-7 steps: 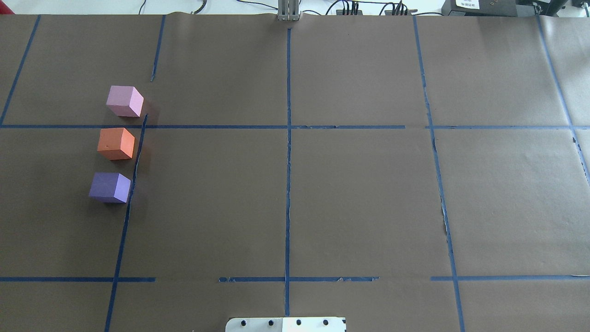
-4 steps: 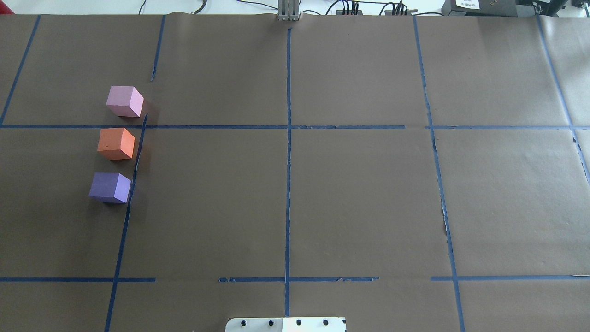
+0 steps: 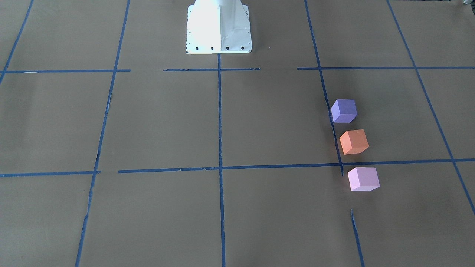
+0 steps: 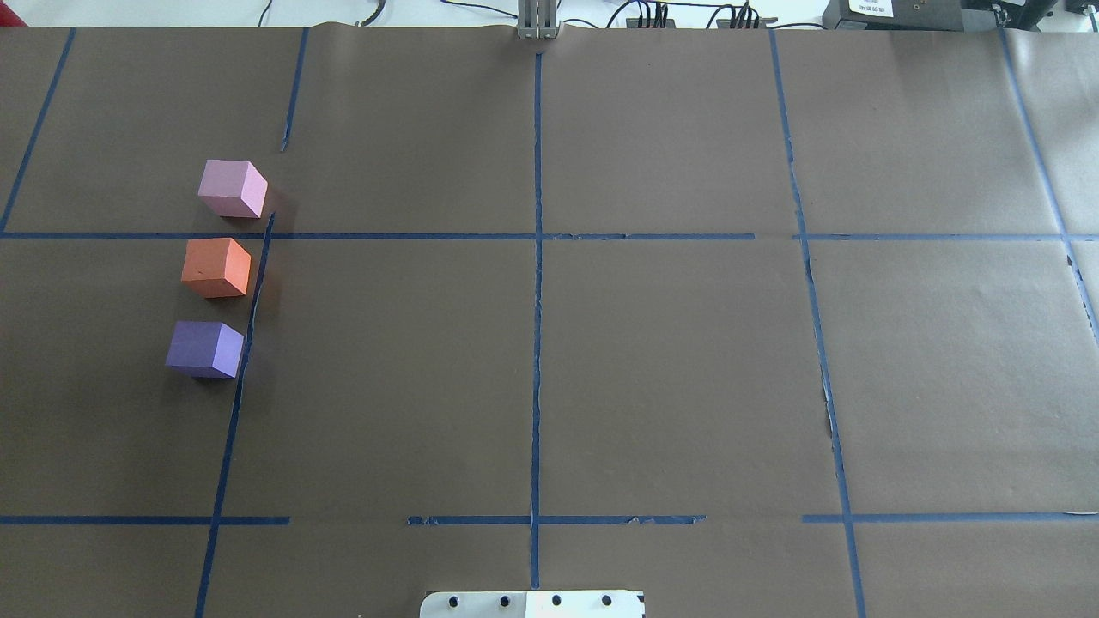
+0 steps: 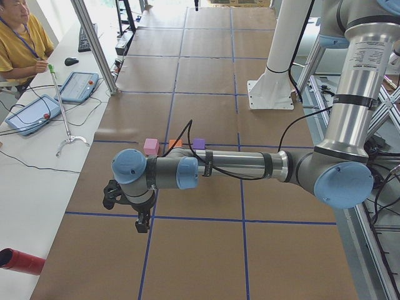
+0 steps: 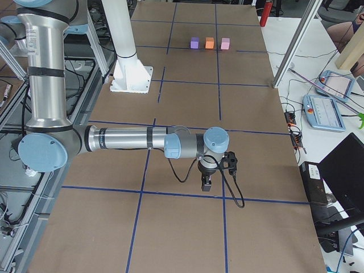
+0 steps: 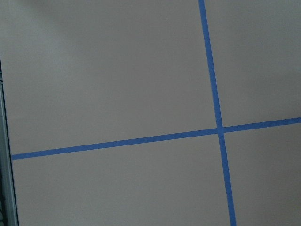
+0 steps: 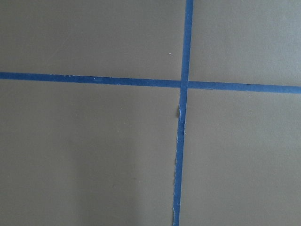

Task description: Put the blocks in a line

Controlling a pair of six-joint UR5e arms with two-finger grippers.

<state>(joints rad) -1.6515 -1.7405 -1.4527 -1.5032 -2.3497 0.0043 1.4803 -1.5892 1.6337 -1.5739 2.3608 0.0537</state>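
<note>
Three cubes stand in a row on the brown paper, apart from each other, on the robot's left side of the table: the pink-lilac block (image 4: 232,189) farthest from the robot, the orange block (image 4: 216,268) in the middle, the dark purple block (image 4: 204,349) nearest. They also show in the front view: purple (image 3: 344,111), orange (image 3: 354,142), pink (image 3: 363,179). My left gripper (image 5: 142,224) hangs over the table's left end, away from the blocks. My right gripper (image 6: 206,185) hangs over the right end. I cannot tell whether either is open or shut. Both wrist views show paper and tape, the left one also the table's metal edge rail.
The white robot pedestal (image 3: 218,29) stands at the table's near middle edge. Blue tape lines (image 4: 537,283) cross the paper. An operator (image 5: 19,37) sits across the table from the robot with tablets (image 5: 80,85). A red cylinder (image 5: 22,261) lies at the table's side there.
</note>
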